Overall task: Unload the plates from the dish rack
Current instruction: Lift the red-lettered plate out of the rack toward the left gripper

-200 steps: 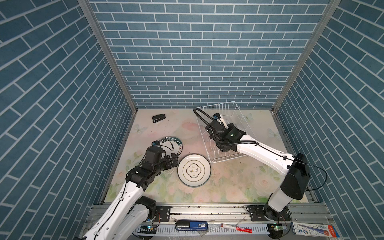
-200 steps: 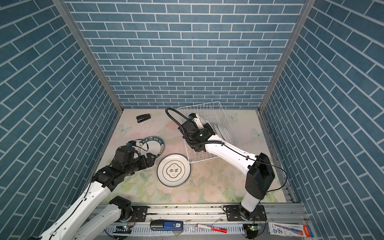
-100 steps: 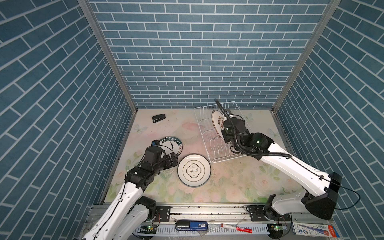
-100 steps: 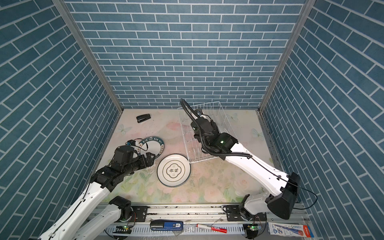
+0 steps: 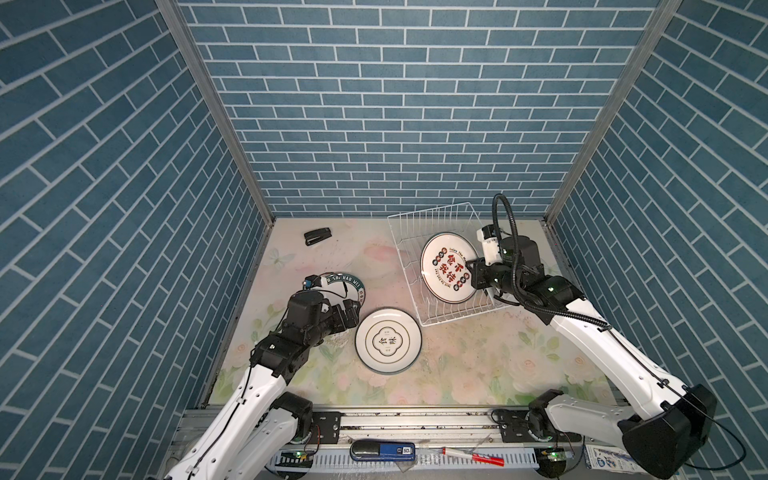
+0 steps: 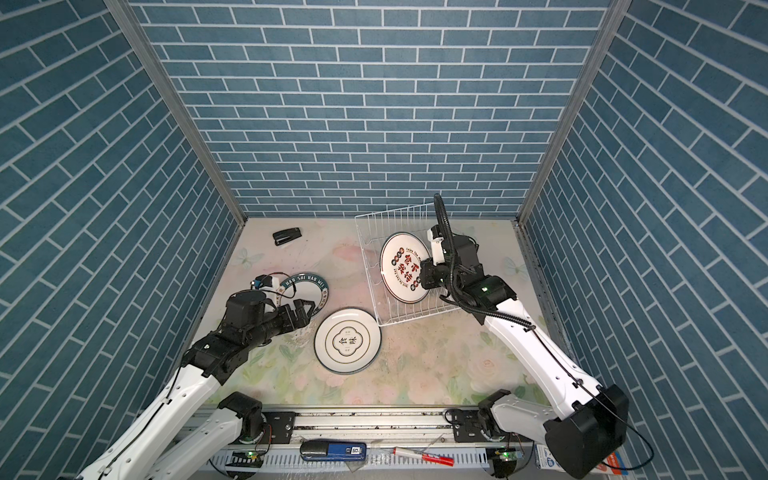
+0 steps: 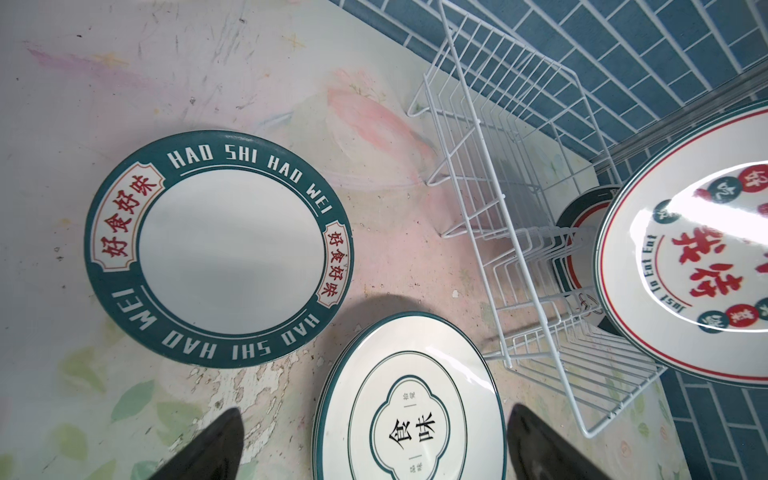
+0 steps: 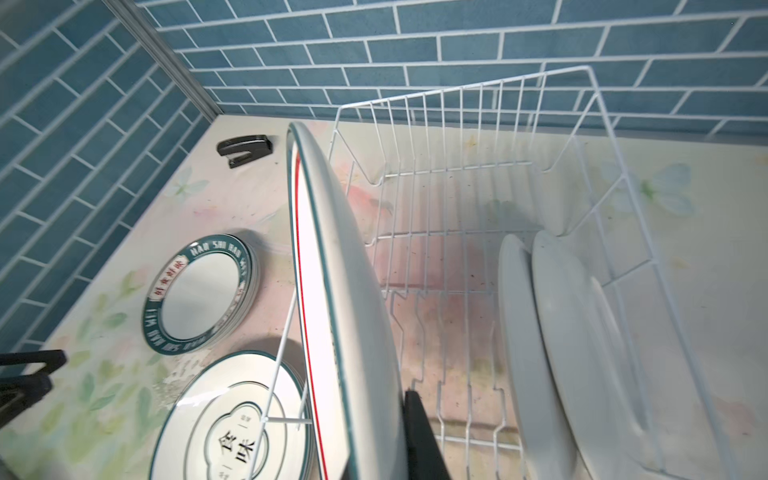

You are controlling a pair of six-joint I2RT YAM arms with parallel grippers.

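Note:
In both top views the white wire dish rack [image 5: 442, 309] [image 6: 374, 232] stands at the back right. My right gripper [image 5: 471, 270] [image 6: 428, 274] is shut on the rim of a plate with red characters [image 5: 446, 266] [image 6: 403, 266], held tilted above the rack. In the right wrist view this plate [image 8: 345, 311] is edge-on against one dark finger [image 8: 419, 436], and two plates [image 8: 536, 353] stand in the rack's slots. My left gripper [image 5: 351, 309] [image 7: 374, 440] is open and empty, well above the gap between a green-rimmed plate [image 7: 220, 249] and a white plate with black characters [image 7: 409, 415].
A black stapler [image 5: 318, 237] lies at the back left of the table. Blue brick walls close in three sides. A blue device [image 5: 382, 451] and a red pen [image 5: 473, 455] lie on the front rail.
The right arm has swung round to the rack's right side, and the red-character plate has turned so that its face tips upward. The left arm has moved only slightly.

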